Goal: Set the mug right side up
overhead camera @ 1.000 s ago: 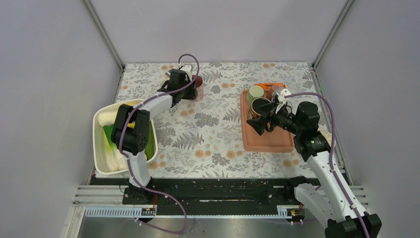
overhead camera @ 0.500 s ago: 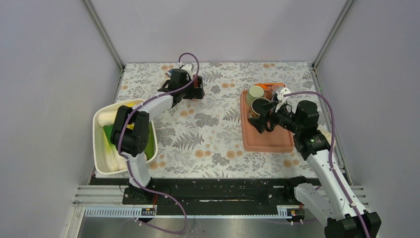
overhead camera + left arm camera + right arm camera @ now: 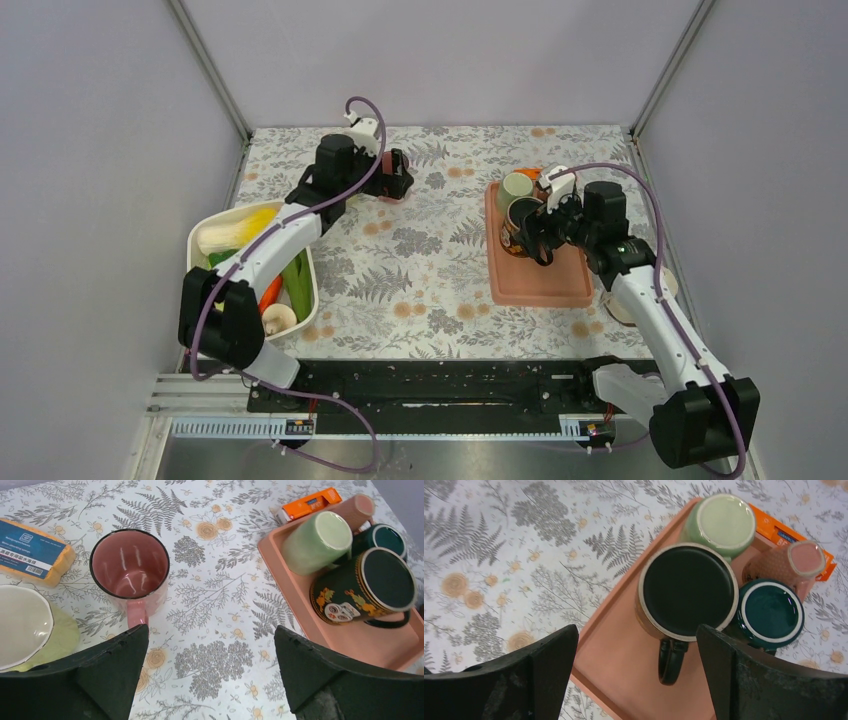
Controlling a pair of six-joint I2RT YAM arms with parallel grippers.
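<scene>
Logged left claw (image 3: 207,640) freshly sprung wide, released, holding nothing; found pink mug (image 3: 131,565) just ahead of one finger, free, mouth up on surface (image 3: 215,600), handle pointing back at claw; judged that turn done. Glossy pink cylinder, thin dark rim. Noted right claw (image 3: 636,635) likewise released, hovering above matte dark mug (image 3: 687,590), apparently base up, on smooth tray (image 3: 619,675).

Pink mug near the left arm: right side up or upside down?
Right side up. The pink mug stands on the tablecloth with its open mouth facing up, its empty inside showing.
</scene>
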